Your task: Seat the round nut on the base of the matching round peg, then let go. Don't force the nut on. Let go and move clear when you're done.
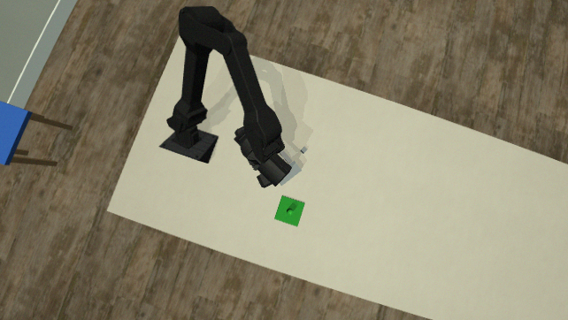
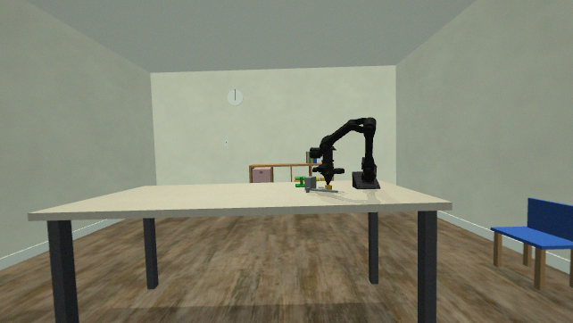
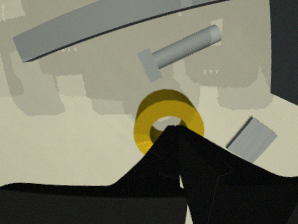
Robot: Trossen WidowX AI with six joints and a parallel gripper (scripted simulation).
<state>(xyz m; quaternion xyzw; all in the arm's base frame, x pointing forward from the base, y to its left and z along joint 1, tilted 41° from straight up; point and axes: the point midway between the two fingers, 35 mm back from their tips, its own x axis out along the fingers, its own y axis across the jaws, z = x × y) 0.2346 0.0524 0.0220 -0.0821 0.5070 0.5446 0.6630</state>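
Observation:
The round nut is a yellow ring lying flat on the table. My gripper is shut and empty. In the wrist view its tips hang just over the ring's near rim and hole. In the top view the gripper hides the nut. The round peg is green and stands on a green square base, a short way in front of the gripper on the table.
A long grey bar, a grey bolt and a small grey block lie close around the nut. The arm's base stands near the middle of the table's left end. A blue bench stands on the floor beside the table.

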